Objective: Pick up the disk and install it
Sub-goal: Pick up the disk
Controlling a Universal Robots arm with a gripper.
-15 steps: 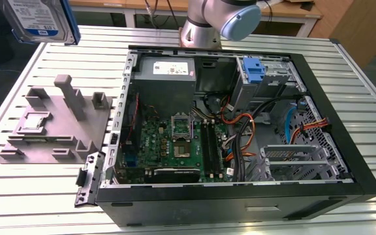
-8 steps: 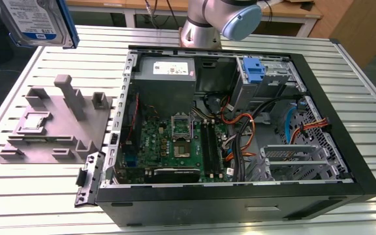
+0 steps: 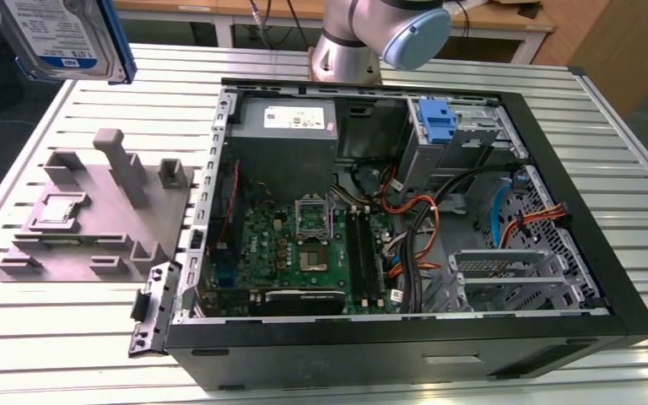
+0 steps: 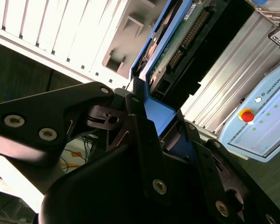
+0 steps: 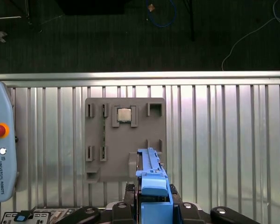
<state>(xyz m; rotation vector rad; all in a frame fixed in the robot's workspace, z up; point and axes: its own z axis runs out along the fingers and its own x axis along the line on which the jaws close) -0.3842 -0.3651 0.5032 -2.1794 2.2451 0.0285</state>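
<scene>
Over the chip-holding tray [image 5: 116, 149], the disk [image 3: 60, 34], apparently between fingers [image 4: 144, 149]

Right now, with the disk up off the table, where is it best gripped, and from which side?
Grip the two broad flat faces near one short end, coming in from that end along its length. The disk is a thin slab, and in the first wrist view it sits edge-on in the tool just so, blue frame reaching ahead, which looks secure.
</scene>
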